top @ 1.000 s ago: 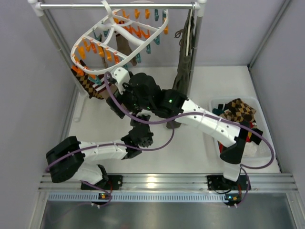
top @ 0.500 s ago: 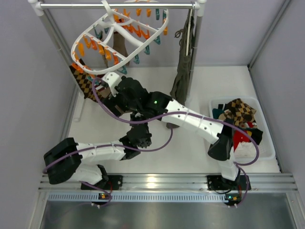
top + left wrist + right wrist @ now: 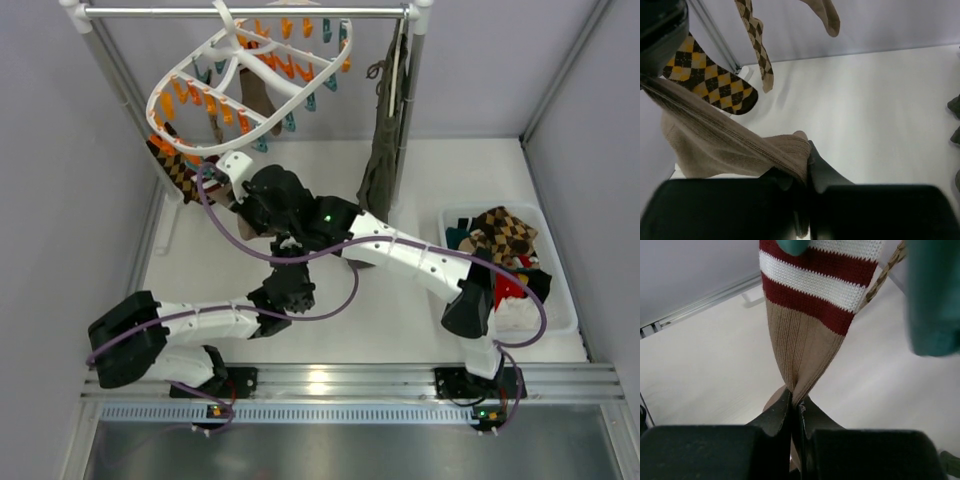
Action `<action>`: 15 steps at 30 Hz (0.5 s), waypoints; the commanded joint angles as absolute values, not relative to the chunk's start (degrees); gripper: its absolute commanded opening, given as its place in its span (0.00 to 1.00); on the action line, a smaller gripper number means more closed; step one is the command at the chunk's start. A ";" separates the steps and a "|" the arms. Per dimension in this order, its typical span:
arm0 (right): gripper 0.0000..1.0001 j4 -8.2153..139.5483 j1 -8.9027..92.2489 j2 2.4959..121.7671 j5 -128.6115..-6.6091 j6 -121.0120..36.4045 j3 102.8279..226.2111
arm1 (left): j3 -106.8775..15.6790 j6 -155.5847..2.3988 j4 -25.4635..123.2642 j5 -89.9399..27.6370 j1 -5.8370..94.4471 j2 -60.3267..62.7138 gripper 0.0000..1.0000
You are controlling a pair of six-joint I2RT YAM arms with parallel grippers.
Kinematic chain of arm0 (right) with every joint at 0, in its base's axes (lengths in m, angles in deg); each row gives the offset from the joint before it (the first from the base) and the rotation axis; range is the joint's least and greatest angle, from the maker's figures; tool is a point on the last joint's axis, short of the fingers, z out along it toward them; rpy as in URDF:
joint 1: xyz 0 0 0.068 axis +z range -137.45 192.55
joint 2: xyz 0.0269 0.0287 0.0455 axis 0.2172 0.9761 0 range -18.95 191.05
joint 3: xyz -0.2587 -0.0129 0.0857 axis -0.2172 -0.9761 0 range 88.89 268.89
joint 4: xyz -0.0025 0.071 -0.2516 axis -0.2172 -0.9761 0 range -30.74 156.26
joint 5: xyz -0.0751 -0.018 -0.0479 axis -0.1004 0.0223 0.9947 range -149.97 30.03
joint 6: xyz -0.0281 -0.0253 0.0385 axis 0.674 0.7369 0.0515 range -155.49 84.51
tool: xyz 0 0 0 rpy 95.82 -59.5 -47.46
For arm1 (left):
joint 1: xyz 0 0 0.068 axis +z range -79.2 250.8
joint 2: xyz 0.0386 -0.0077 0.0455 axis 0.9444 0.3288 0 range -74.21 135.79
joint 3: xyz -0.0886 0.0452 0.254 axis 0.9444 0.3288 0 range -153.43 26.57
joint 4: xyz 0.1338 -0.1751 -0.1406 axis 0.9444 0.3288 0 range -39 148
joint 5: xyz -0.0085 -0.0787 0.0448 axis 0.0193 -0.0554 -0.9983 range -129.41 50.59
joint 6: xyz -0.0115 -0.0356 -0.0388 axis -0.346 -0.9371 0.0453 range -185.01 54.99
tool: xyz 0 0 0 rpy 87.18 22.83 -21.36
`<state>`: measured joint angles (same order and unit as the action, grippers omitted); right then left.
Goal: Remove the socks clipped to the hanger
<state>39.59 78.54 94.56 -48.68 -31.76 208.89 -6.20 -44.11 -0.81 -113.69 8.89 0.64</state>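
Note:
The white oval hanger hangs from the rail with orange and teal clips. My right gripper is shut on a tan sock, just below its red and white striped cuff, which a teal clip holds. My left gripper sits lower down, jaws close together with the foot end of a tan sock pinched between them. A yellow-black argyle sock, a brown argyle sock and another tan sock still hang above. One argyle sock shows at the hanger's left.
The metal rail stands on two uprights at the back. A long dark olive garment hangs at its right end. A clear bin at the right holds socks and red and teal clothes. Grey walls close both sides.
My right arm has come down a little under the hanger and its gripper has shut on the striped-cuff sock. The left arm has hardly moved.

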 commanded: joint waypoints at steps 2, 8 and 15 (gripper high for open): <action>0.00 47.10 79.34 86.97 -50.65 -33.12 204.91 | -4.64 -47.78 -3.05 -113.41 8.67 -2.40 0.29; 0.00 48.86 78.12 83.10 -53.99 -33.99 200.96 | 1.94 -53.05 -2.26 -115.26 8.06 -9.60 0.98; 0.00 52.72 74.25 78.70 -63.21 -37.42 195.59 | 6.52 -67.97 17.14 -111.66 2.96 -22.61 0.98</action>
<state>47.98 76.23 84.62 -57.86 -35.30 196.43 5.25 -56.81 9.16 -112.14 4.30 -17.94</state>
